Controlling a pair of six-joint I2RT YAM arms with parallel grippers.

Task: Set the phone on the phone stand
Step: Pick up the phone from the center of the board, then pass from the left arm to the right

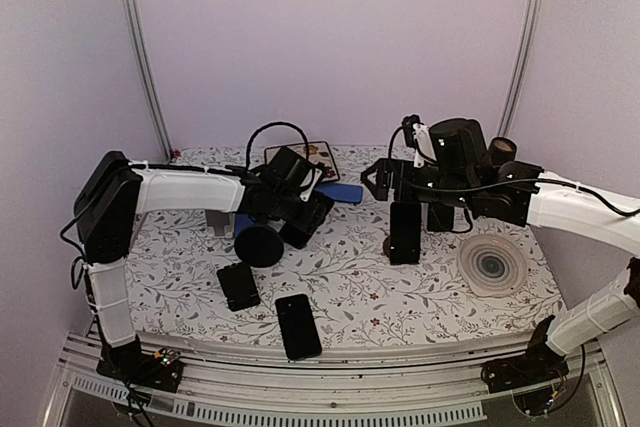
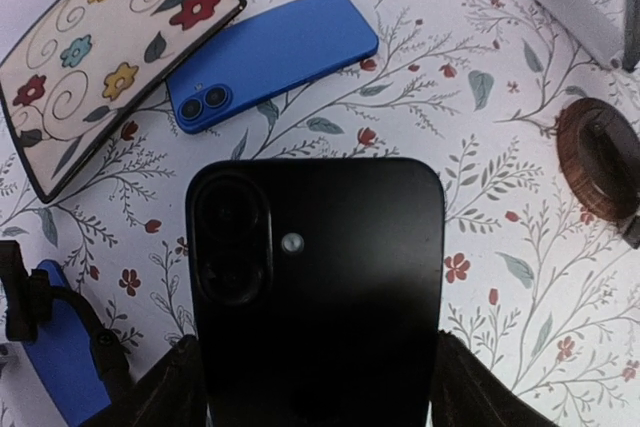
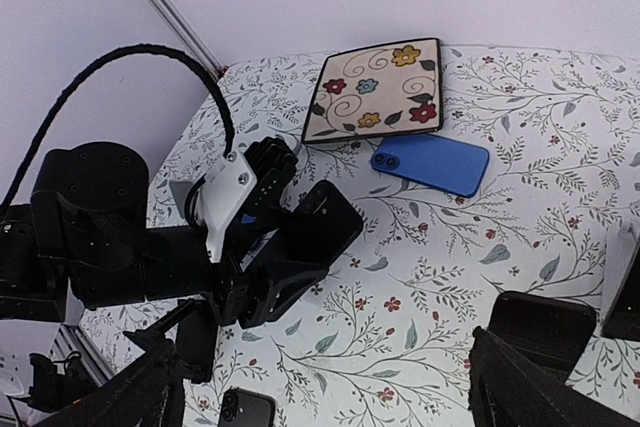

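Left wrist view: our left gripper [image 2: 320, 392] clamps the phone [image 2: 320, 277]; we should raise it and hand it to the right gripper.

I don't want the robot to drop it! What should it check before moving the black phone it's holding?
1. The left gripper closed on the black phone: ok.
2. That phone lifted off the table: ok.
3. The phone stand found: ok; its brown round base shows.
4. The right gripper open, away from the held phone: ok.
5. The blue phone lying flat, not touching the held phone: ok.
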